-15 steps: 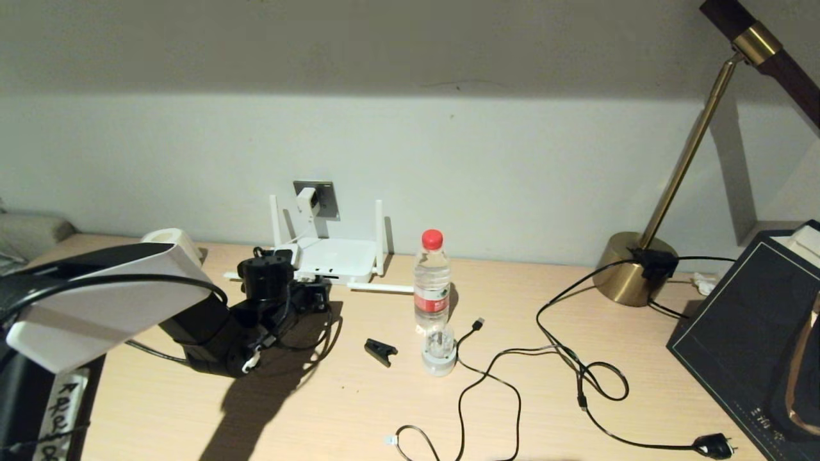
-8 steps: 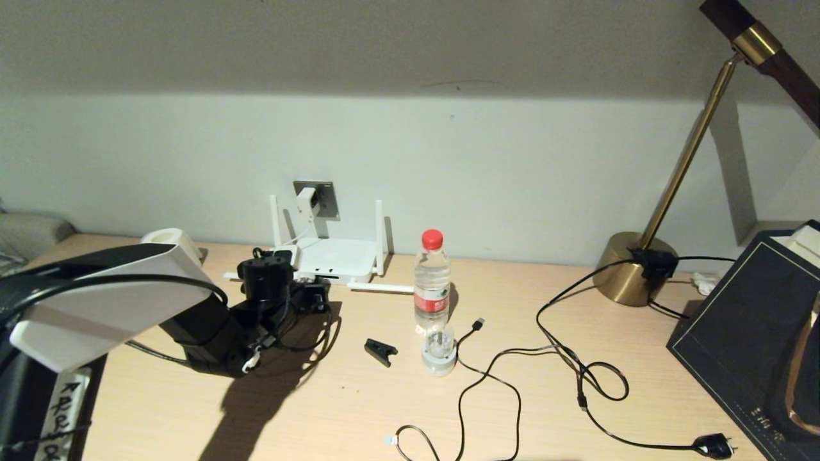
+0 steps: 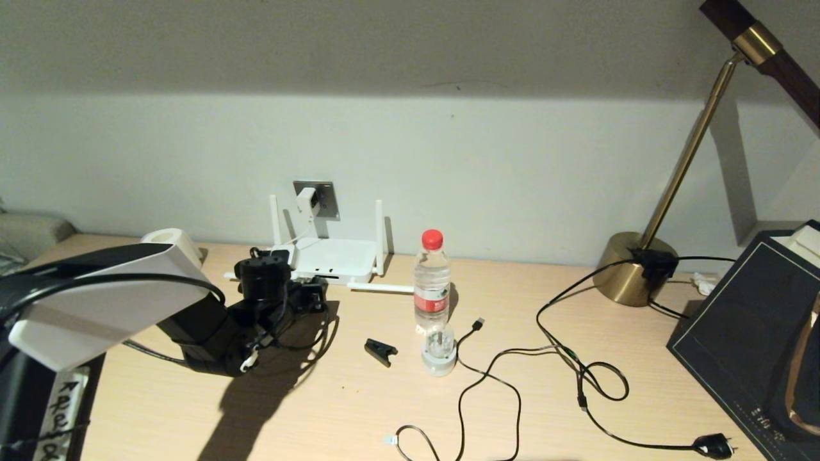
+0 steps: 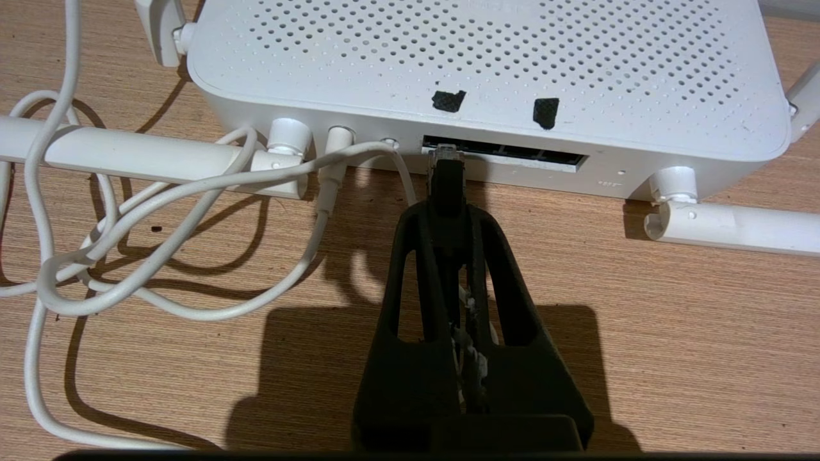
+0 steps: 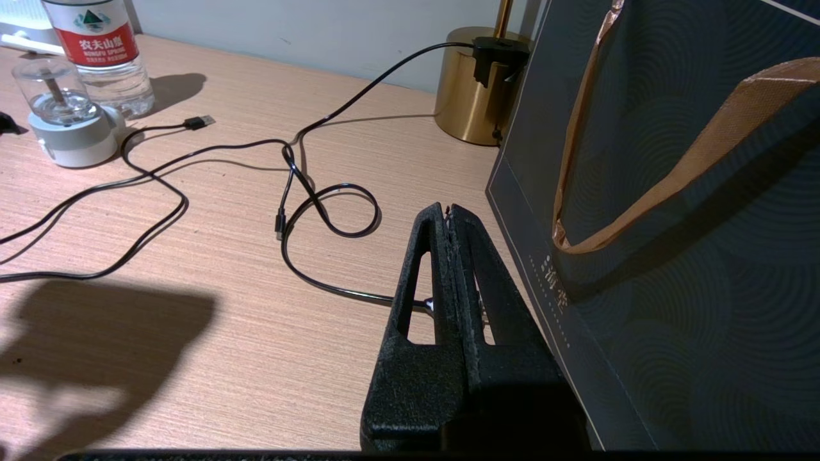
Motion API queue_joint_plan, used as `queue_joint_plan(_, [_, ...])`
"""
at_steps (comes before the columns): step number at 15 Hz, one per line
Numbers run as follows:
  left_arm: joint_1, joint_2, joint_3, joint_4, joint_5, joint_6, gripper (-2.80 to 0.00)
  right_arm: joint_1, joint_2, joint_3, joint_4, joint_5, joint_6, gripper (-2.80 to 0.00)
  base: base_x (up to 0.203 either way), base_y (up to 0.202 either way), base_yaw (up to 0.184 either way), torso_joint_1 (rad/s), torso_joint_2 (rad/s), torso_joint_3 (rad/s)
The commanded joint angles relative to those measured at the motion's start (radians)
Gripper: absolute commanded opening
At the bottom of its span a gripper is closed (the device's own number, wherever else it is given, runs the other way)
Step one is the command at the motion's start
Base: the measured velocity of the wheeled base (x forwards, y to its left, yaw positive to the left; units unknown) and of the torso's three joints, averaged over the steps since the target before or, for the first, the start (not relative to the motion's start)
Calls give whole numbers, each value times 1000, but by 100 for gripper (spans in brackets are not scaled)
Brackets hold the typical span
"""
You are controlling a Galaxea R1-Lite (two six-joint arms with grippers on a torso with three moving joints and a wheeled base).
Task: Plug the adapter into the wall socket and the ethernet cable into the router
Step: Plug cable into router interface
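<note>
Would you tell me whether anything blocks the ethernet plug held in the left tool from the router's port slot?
Nothing visible does. The left tool holds the ethernet plug right at the router's dark slot; the white cord lies off to one side.

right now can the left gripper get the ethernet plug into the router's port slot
Probably yes. The left gripper is shut on the ethernet cable, whose clear plug tip sits at the left end of the router port slot; only bare desk lies between.

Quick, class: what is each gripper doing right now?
Left gripper: shut on the thin black ethernet cable's plug, at the flat white router's dark port slot.
Right gripper: shut, empty, parked above the wooden desk.
</note>
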Motion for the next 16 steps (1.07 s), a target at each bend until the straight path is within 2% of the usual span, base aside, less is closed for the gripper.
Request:
queue_joint_plan(1, [0, 3, 0, -6, 1, -1, -280, 0, 2, 23, -1, 0, -1, -280, 0, 0, 0, 0, 0, 0])
queue_joint_plan(16, [-4, 21, -39, -4, 1, 0, -280, 0, 2, 23, -1, 0, -1, -280, 0, 0, 0, 0, 0, 0])
